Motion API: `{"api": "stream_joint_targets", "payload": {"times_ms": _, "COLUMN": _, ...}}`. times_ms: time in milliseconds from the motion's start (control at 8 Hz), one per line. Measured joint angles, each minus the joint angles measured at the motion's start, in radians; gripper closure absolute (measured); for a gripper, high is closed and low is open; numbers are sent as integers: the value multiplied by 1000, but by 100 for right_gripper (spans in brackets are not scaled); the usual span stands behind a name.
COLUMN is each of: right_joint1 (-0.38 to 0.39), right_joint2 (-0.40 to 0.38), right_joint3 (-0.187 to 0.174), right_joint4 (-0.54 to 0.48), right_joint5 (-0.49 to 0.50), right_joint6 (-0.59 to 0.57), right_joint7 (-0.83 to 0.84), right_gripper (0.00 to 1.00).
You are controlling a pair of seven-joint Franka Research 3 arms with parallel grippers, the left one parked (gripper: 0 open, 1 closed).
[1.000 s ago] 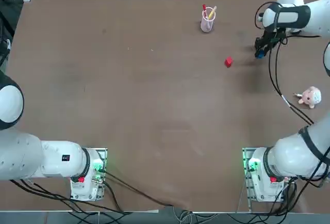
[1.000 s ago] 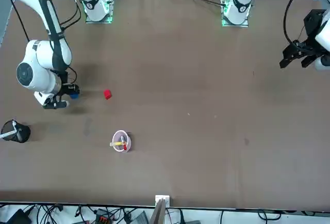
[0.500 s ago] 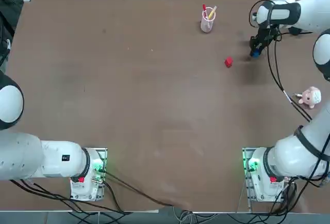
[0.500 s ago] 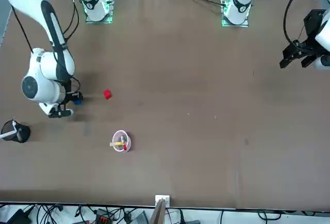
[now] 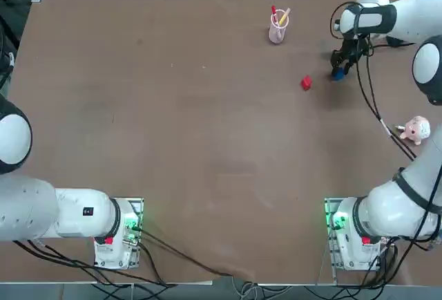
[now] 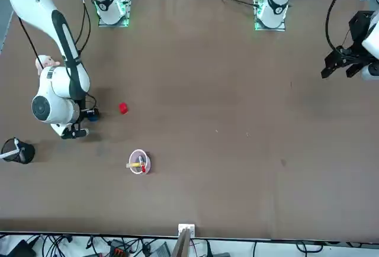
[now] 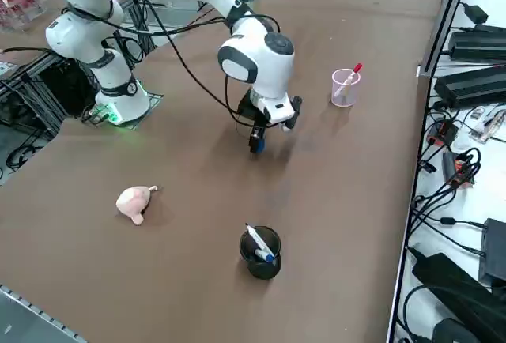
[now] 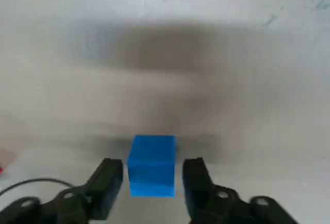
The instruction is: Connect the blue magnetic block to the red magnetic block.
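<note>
From the top view, I had the right end effector [image 5: 340, 68] low over the far right of the counter [image 5: 207, 141], with the blue block [image 5: 338, 75] at its tip. The red block [image 5: 306, 83] lay on the counter to the left of it and slightly closer to the arms' bases, well apart from it. The red block sat turned, one corner aimed roughly toward the bases. The pink plush toy [image 5: 416, 129] lay nearer the bases, and the pale cup [image 5: 277, 29] of pens stood beyond the red block.

From the front view, I saw the red block again with its edges askew to the counter's edge. The blue block was mostly tucked behind the end effector's dark parts. The black cup [image 6: 19, 151] stood near the arm.

From the right side view, blue showed just under the end effector. I could not tell whether it touched the counter. The toy lay on its own.

From the right wrist view, my two fingers [image 8: 105, 182] stood parted, the blue block between them and a narrow gap along each flank, so I read them as released. Its sides ran square to the fingers; being a cube, it had no long axis.
</note>
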Motion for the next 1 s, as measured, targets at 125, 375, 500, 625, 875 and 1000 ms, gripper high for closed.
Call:
{"api": "stream_joint_targets", "payload": {"times_ms": 125, "right_joint1": 0, "right_joint2": -10, "right_joint3": 1, "right_joint4": 42, "right_joint5": 0, "right_joint6": -78, "right_joint7": 0, "right_gripper": 1}}
{"api": "stream_joint_targets", "payload": {"times_ms": 375, "right_joint1": 1, "right_joint2": -67, "right_joint3": 44, "right_joint4": 132, "right_joint5": 14, "right_joint6": -236, "right_joint7": 0, "right_gripper": 0}}
{"api": "stream_joint_targets", "payload": {"times_ms": 500, "right_joint1": 3, "right_joint2": -102, "right_joint3": 89, "right_joint4": 140, "right_joint5": 18, "right_joint6": -258, "right_joint7": 6, "right_gripper": 0}}
{"api": "stream_joint_targets", "payload": {"times_ms": 625, "right_joint1": 8, "right_joint2": -120, "right_joint3": 134, "right_joint4": 136, "right_joint5": 18, "right_joint6": -262, "right_joint7": 11, "right_gripper": 0}}
{"api": "stream_joint_targets", "payload": {"times_ms": 875, "right_joint1": 29, "right_joint2": -118, "right_joint3": 198, "right_joint4": 98, "right_joint5": -7, "right_joint6": -213, "right_joint7": 1, "right_gripper": 0}}
{"api": "stream_joint_targets", "payload": {"times_ms": 1000, "right_joint1": 55, "right_joint2": -109, "right_joint3": 205, "right_joint4": 59, "right_joint5": -44, "right_joint6": -158, "right_joint7": -3, "right_gripper": 0}}
